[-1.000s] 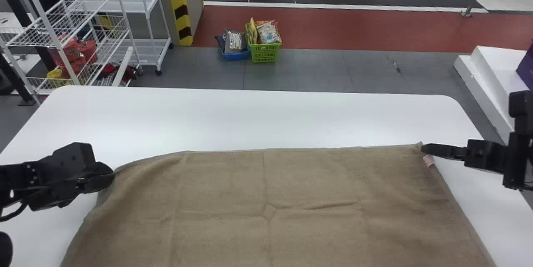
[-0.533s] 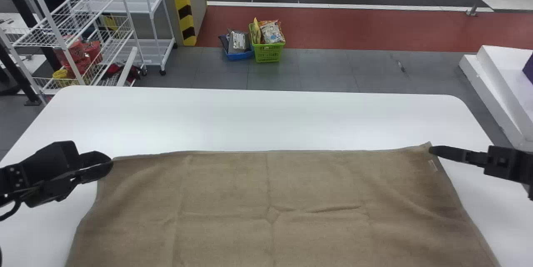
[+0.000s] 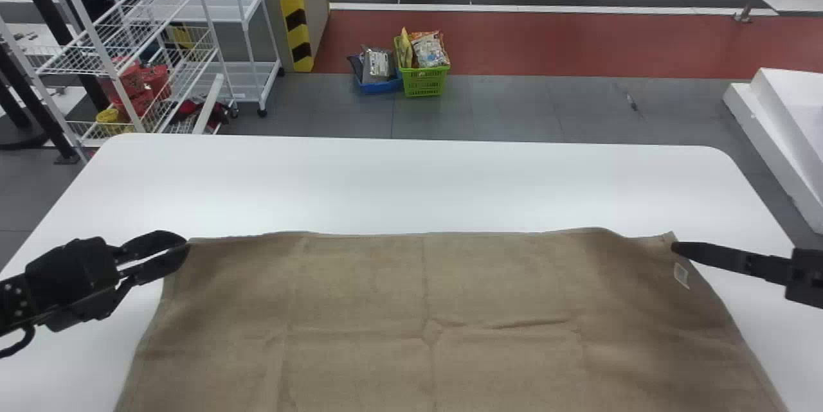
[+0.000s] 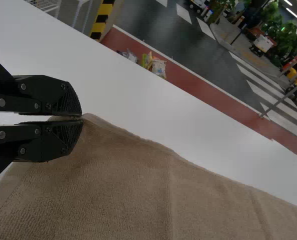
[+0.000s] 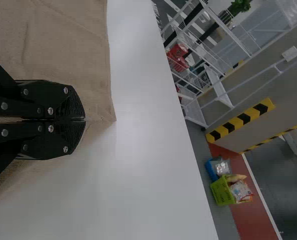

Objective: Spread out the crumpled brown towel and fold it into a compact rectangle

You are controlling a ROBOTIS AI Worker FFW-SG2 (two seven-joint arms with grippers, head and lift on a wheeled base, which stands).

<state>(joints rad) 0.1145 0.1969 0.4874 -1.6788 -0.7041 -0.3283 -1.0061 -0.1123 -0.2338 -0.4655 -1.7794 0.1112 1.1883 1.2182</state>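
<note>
The brown towel [image 3: 424,309] lies spread wide over the white table, with a few creases near its middle and a small pale label by its far right corner. At its far left corner my left gripper [image 3: 186,246] is closed on the cloth; the left wrist view has the corner pinched between the tips of the left gripper [image 4: 81,118]. My right gripper [image 3: 675,248] holds the far right corner, and in the right wrist view a bit of towel pokes out past the shut right gripper [image 5: 84,120].
The white table [image 3: 411,180] extends beyond the towel's far edge. On the floor behind stand a green basket [image 3: 424,81] and a blue one [image 3: 380,86] with packets. A white wire rack [image 3: 128,45] is at the back left, a white platform [image 3: 778,135] at the right.
The right gripper has shifted slightly right and down in the head view. The left gripper has turned, and the towel's far left corner has straightened. The whole head view has slid a little.
</note>
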